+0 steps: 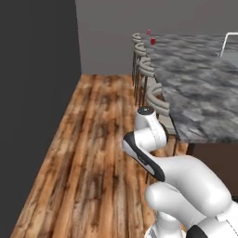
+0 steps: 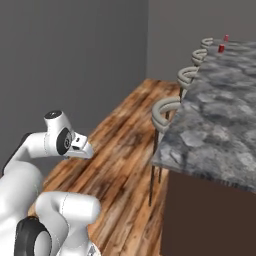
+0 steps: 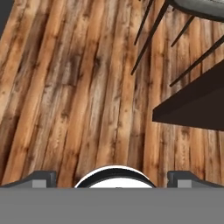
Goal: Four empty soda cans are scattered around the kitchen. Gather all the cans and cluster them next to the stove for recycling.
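- Wooden plank floor spreading beneath the fingers, grain running away from the two dark tips in the hand view.
- Standing spread wide apart, those tips, one at each lower corner of the hand view, gripping nothing, with bare floorboards between them.
- Gripper pointing down at the floor, touching nothing.
- Dark cabinet side of the island sitting ahead of the right-hand fingertip, with thin black stool legs slanting across the boards beyond it.
- Folding low in front of the base, white arm with its wrist turned downward, well short of the island's near end.
- Grey marbled countertop stretching far ahead of the fingers and above them, reaching toward the back wall.
- Curved grey bar stools lining the counter's floor-side edge, one after another, between the fingers and the far end.
- Resting on the far end of that countertop, two red soda cans, small and upright, one well behind the other, well apart from the fingers; showing in the right base view at the same far end.
- Thin white curved faucet rising over the counter, far beyond the fingers.
- Plain grey walls closing off the room beyond the floor.
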{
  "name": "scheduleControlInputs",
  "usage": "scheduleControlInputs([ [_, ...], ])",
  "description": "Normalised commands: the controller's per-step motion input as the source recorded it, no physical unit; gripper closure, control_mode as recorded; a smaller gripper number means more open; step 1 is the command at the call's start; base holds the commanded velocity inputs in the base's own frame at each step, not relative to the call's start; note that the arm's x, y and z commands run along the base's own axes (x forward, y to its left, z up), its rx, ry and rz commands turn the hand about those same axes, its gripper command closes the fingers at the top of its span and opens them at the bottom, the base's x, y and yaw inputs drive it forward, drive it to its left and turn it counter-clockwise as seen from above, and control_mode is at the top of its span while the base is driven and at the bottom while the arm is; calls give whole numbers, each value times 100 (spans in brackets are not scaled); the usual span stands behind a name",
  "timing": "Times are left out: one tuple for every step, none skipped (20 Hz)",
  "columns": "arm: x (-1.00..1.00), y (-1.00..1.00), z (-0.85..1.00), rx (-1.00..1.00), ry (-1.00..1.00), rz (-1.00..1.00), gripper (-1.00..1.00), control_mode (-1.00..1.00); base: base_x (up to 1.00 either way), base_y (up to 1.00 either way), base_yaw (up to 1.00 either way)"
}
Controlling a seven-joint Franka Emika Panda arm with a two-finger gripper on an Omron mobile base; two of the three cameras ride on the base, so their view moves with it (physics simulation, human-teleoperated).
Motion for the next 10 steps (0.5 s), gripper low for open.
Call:
scheduleControlInputs([
  [0,0,0,0,0,0,-100,100,0,25,-38],
  [0,0,0,0,0,0,-100,100,0,27,-36],
  [0,0,0,0,0,0,-100,100,0,24,-38],
  [0,0,0,0,0,0,-100,100,-2,22,-38],
  [0,0,0,0,0,0,-100,100,-6,26,-36],
  [0,0,0,0,0,0,-100,100,-8,29,-36],
  [0,0,0,0,0,0,-100,100,-14,34,-33],
  [0,0,0,0,0,0,-100,100,-33,38,-30],
  [0,0,0,0,0,0,-100,100,-44,49,-25],
  [0,0,0,0,0,0,-100,100,-50,42,-26],
])
